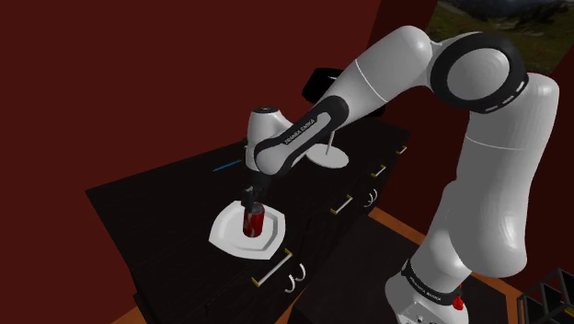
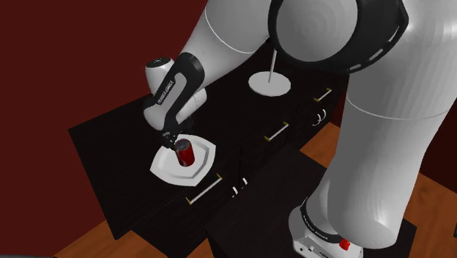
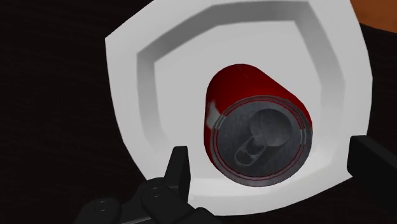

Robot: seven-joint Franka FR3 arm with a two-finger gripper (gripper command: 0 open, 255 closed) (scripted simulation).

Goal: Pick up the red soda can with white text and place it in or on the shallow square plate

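A red soda can (image 3: pixel 245 86) with a grey top stands upright in the white shallow plate (image 3: pixel 130 76), which has cut corners. My gripper (image 3: pixel 271 149) is open just above the can. Its two black fingers (image 3: pixel 179 167) stand apart on either side of the can top and do not touch it. In the shoulder view the gripper (image 1: pixel 250 204) hangs straight over the can (image 1: pixel 254 223) on the plate (image 1: pixel 224 236). The second exterior view also has the can (image 2: pixel 186 153) upright on the plate (image 2: pixel 167 168), under the gripper (image 2: pixel 173 141).
The plate sits on a dark cabinet top (image 1: pixel 147 207) with drawer handles (image 1: pixel 268 274) along its front. A white round base with a thin stem (image 1: pixel 328 157) stands farther back. A thin blue item (image 1: pixel 226 167) lies behind the plate. A dark red wall backs the cabinet.
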